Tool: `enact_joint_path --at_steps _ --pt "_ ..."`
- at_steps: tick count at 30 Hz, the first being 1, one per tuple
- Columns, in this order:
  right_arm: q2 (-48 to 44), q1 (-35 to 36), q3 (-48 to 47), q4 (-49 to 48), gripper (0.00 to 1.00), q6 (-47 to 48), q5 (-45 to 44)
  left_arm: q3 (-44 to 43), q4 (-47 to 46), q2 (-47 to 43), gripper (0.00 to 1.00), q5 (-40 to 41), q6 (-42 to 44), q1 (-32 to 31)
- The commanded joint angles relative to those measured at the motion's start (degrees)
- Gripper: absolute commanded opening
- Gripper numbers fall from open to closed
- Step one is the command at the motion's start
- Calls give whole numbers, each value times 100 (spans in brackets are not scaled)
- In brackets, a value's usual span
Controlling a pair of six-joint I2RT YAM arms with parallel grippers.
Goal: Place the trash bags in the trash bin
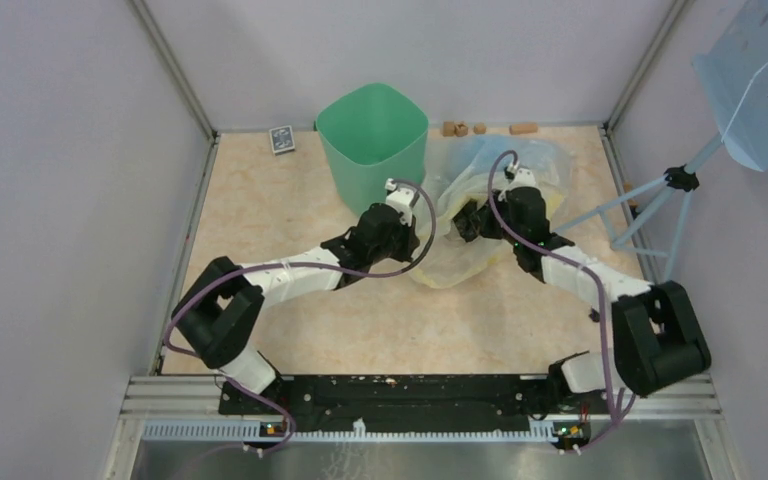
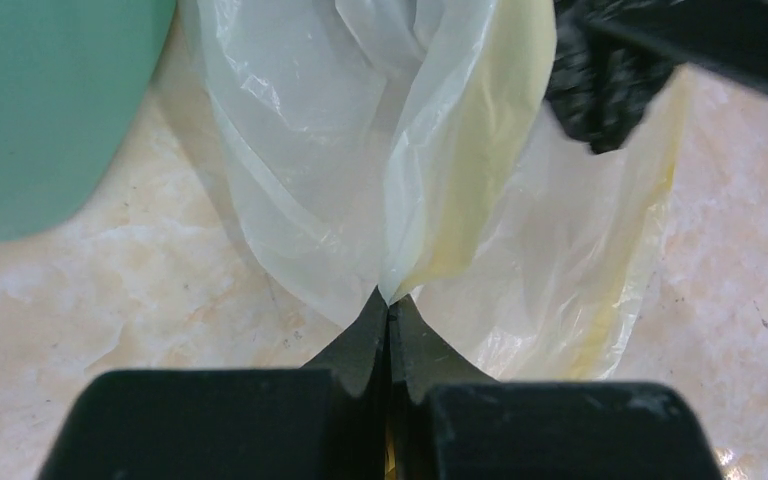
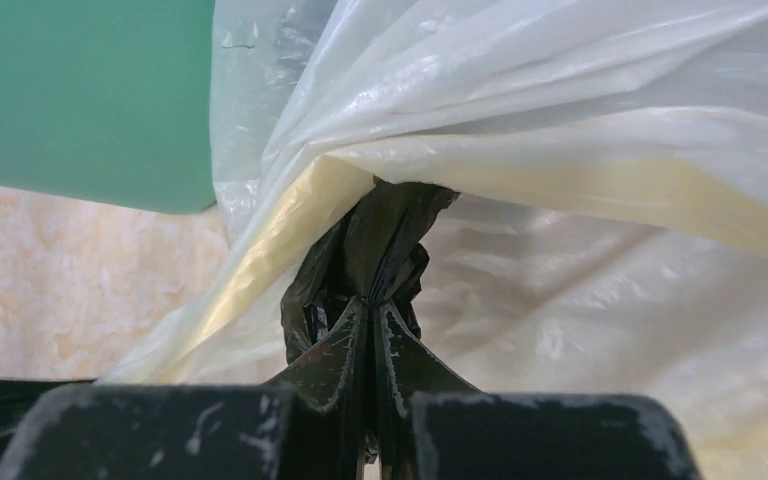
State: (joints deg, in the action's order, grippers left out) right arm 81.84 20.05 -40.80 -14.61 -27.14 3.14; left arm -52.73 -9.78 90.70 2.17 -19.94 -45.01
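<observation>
Trash bin (image 1: pixel 372 140) standing back-centre on tabletop (image 1: pixel 260 220). Plastic heap (image 1: pixel 450 265) lying just R of bin. Trash bag (image 3: pixel 360 270) sitting tucked in heap's near-L folds, w/ L jaws on heap & R jaws pinching bag. Card box (image 1: pixel 281 139) lying L of bin by back wall. Small blocks (image 1: pixel 463 128) lying behind heap. Perforated panel (image 1: pixel 760 80) standing far R.

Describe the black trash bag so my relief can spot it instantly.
Find the mint-green bin at the back of the table; just beside it lies a pale translucent plastic heap. The black bag is the small crinkled bunch poking from under that heap's folds, pinched in the right gripper. It is the only glossy, opaque black plastic there.
</observation>
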Motion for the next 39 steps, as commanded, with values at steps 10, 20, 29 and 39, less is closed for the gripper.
enact_joint_path --at_steps 10,20,29,39 --pt "-3132 -80 -1388 3185 0 27 -1405 -1296 -823 1605 0 207 -33 -602" --pt "-3814 -78 -2912 4011 0 490 -2373 -4134 -1511 4040 0 -157 -302 -613" --pt "-4072 -79 -2974 4256 0 613 -1572 -4828 -998 3750 65 -891 -327 -403" --pt "-3966 -52 -1829 3906 0 95 1699 -1259 167 53 91 -769 -558 -416"
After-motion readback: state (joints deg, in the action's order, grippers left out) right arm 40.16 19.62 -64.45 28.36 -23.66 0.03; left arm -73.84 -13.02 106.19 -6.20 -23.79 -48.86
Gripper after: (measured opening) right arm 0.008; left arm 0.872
